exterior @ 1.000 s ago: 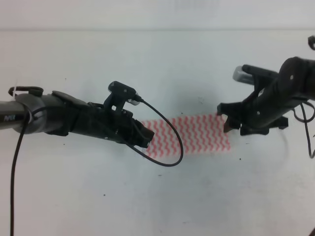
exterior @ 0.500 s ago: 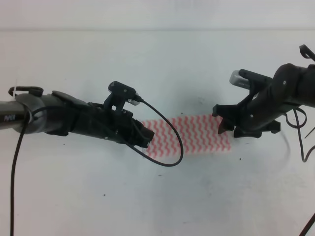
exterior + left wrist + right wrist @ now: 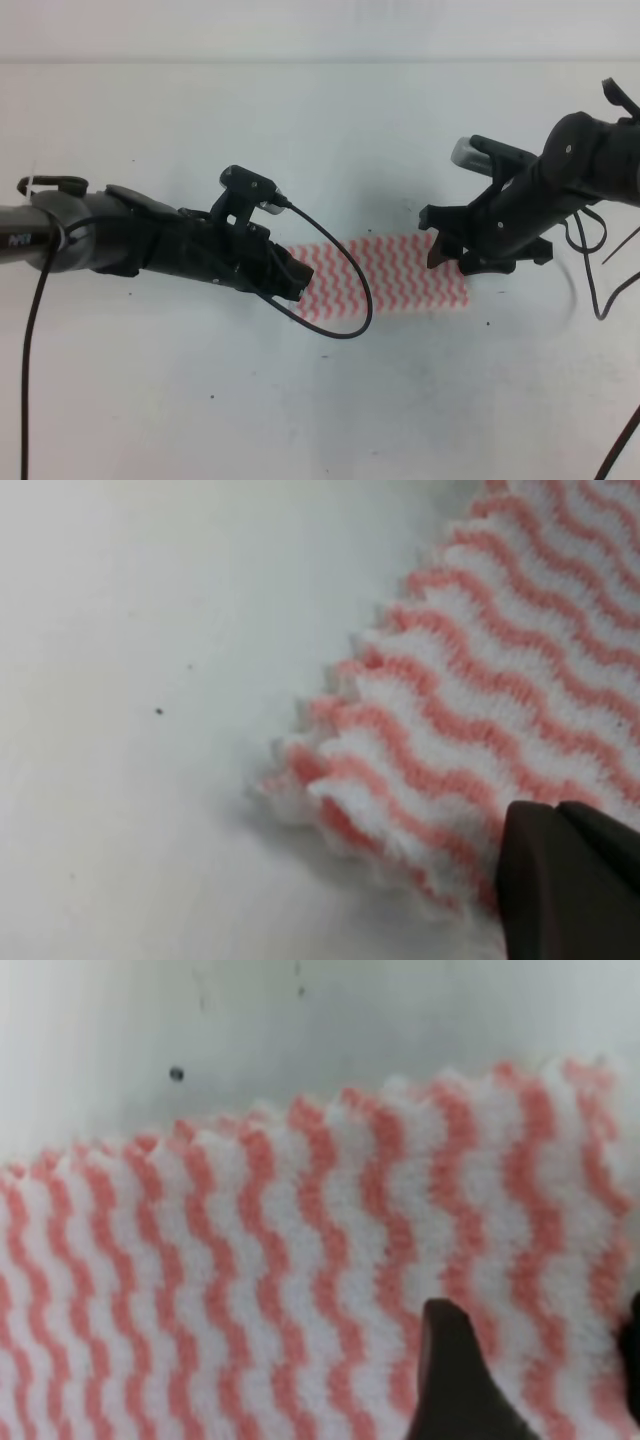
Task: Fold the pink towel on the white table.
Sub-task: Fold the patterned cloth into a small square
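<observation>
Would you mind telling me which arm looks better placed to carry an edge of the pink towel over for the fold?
Probably the right. Its claw sits over the pink towel's right end with room to travel left. The left claw rests low on the opposite end, seemingly anchoring it.

Even bright light, soft shadows; wrist views blurry, close.
</observation>
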`<state>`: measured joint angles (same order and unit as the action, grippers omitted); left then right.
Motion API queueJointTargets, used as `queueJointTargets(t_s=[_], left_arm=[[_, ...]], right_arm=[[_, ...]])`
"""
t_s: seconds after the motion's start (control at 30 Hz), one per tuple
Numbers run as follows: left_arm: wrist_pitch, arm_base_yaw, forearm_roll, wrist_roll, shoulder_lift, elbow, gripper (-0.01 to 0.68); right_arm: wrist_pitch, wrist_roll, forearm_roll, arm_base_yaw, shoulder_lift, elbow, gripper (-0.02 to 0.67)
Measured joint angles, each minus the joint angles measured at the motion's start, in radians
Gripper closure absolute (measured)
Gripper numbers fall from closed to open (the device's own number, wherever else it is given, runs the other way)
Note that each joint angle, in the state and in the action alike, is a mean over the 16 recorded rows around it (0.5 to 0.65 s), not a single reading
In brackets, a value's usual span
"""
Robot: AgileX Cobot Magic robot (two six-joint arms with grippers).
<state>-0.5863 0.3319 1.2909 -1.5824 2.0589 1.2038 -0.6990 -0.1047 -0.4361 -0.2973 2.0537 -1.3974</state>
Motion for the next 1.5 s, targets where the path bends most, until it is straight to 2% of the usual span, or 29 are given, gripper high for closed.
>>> queueJointTargets(t_s=[0.83,1.5], left_arm=[[0.000,0.000,0.000,0.000,0.000,0.000,0.673],[-0.001,0.000,-0.005,0.000,0.001,-0.001,0.673]], right_arm=[[-0.062,-0.004,0.000,0.003,0.023,-0.006,0.644],[-0.042,0.025,-0.036,-0.012,-0.088,-0.023,0.651]])
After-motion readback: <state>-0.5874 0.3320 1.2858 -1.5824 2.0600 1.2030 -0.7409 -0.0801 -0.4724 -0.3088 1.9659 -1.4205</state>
